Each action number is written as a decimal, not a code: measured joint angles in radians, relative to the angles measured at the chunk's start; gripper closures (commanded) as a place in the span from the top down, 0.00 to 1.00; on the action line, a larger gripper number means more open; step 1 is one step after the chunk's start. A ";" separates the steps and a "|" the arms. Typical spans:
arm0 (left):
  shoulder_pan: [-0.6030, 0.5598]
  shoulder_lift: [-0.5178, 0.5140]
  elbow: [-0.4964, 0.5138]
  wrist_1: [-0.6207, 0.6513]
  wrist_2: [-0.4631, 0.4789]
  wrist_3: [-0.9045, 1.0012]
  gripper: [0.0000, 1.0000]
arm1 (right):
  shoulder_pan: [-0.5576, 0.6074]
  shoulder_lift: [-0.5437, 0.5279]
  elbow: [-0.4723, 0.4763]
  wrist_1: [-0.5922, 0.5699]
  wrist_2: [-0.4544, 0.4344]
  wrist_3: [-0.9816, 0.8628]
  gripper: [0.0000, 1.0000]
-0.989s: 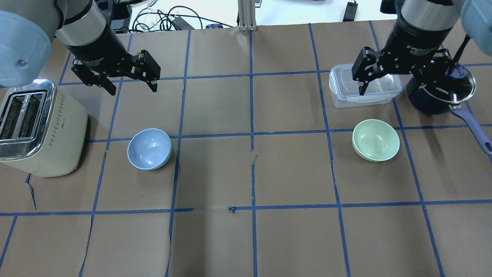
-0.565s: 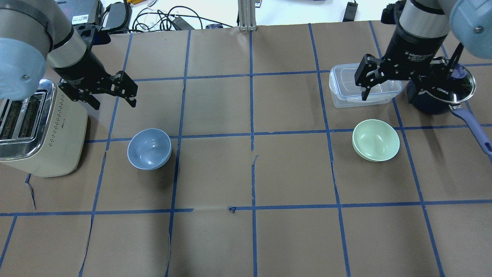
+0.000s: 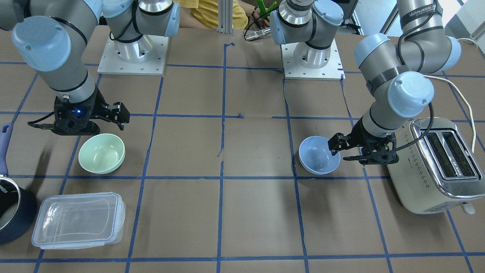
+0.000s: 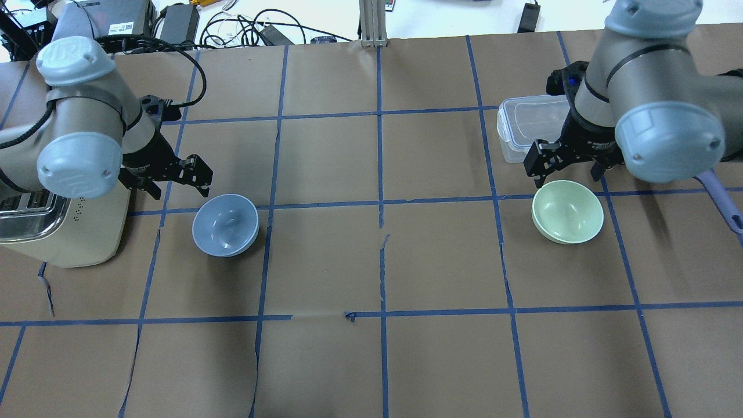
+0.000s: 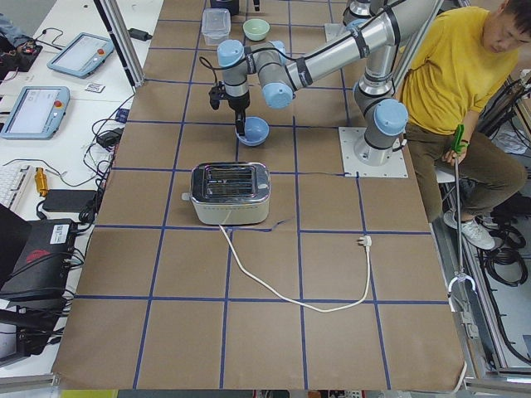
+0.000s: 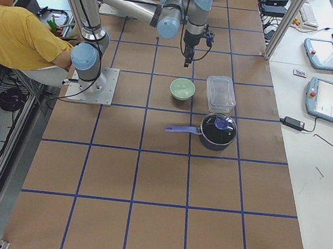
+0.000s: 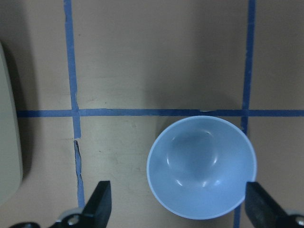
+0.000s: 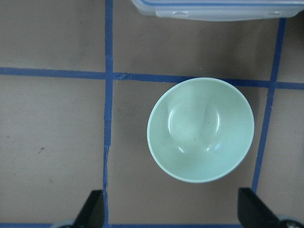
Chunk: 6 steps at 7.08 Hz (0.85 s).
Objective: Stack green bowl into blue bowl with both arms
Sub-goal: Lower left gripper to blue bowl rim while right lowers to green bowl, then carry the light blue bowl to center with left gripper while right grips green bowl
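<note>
The green bowl (image 4: 567, 211) stands upright on the table's right side; it also shows in the front view (image 3: 101, 153) and the right wrist view (image 8: 200, 129). The blue bowl (image 4: 225, 224) stands upright on the left, next to the toaster, and shows in the left wrist view (image 7: 202, 166). My right gripper (image 4: 567, 174) is open and empty, above the green bowl's far rim. My left gripper (image 4: 174, 180) is open and empty, above and just beyond the blue bowl's far-left side. In each wrist view the bowl lies between the spread fingers, nearer the right one.
A cream toaster (image 4: 64, 232) stands close to the left of the blue bowl. A clear lidded container (image 4: 528, 125) sits just beyond the green bowl. A navy pot (image 3: 11, 212) stands next to it, its handle (image 4: 722, 197) pointing toward the robot. A person in yellow (image 5: 465, 66) sits behind the robot.
Both arms have come down. The left gripper moved toward the blue bowl, the right one from over the container to over the green bowl. Both stayed open.
</note>
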<state>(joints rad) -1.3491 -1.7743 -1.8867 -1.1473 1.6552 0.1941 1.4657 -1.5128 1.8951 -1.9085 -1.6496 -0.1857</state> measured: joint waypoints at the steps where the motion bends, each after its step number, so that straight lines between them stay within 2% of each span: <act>1: 0.000 -0.025 -0.026 0.036 0.007 -0.003 0.56 | -0.001 0.004 0.080 -0.090 0.001 -0.031 1.00; 2: 0.001 -0.048 -0.037 0.055 0.010 -0.001 0.31 | -0.002 0.008 0.144 -0.167 0.003 -0.071 1.00; 3: 0.001 -0.067 -0.044 0.065 0.009 0.006 0.11 | -0.004 0.018 0.189 -0.250 0.004 -0.149 1.00; 4: 0.005 -0.078 -0.052 0.067 0.002 0.010 0.00 | -0.004 0.035 0.222 -0.328 0.005 -0.231 1.00; 6: 0.025 -0.085 -0.061 0.064 -0.038 0.022 0.00 | -0.006 0.060 0.268 -0.416 0.009 -0.300 1.00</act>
<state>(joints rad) -1.3245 -1.8591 -1.9474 -1.0836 1.6169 0.2157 1.4595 -1.4525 2.1630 -2.3244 -1.6406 -0.4853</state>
